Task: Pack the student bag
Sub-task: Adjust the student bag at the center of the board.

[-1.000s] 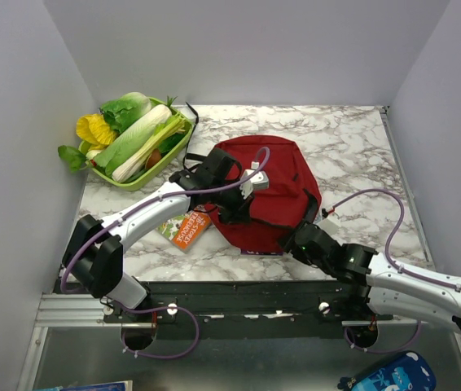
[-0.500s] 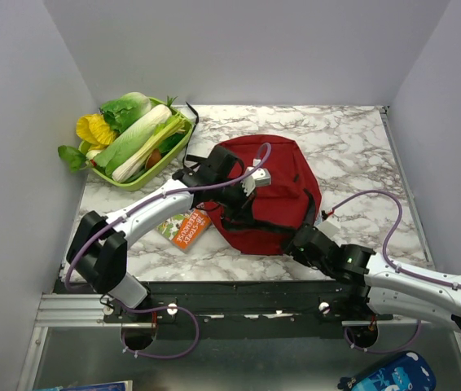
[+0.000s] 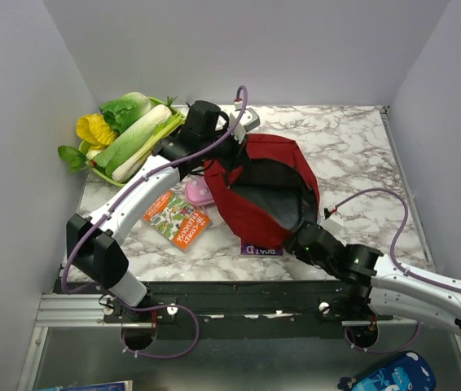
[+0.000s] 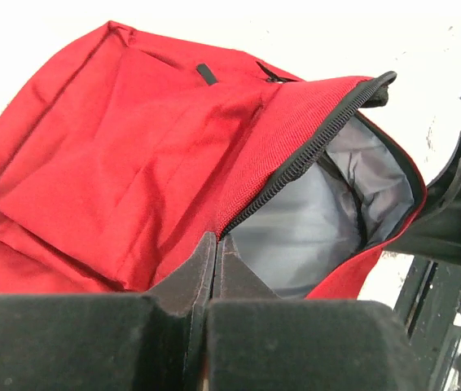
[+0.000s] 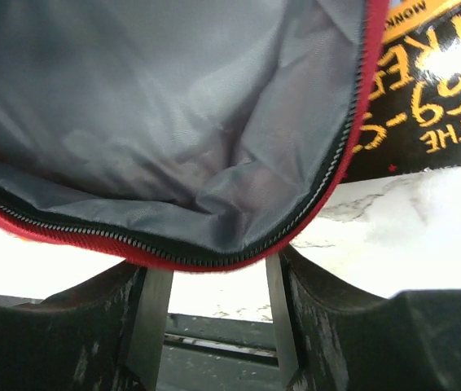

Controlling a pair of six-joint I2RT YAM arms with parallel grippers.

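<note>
Since before, left gripper (image 4: 214, 244) pulled the flap up and back | student bag (image 3: 267, 191) gapes open in the middle of the surface (image 3: 353, 155), grey inside showing | left jaws pinched on its zipper edge | right gripper (image 5: 214, 273) jaws apart at its near rim | pink pencil case (image 3: 198, 194) just left of it

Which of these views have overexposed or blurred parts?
Left wrist: the table is blown out to white, and the left gripper is out of focus. Right wrist: the lettering on the book is soft. Top external: even light, sharp.
</note>
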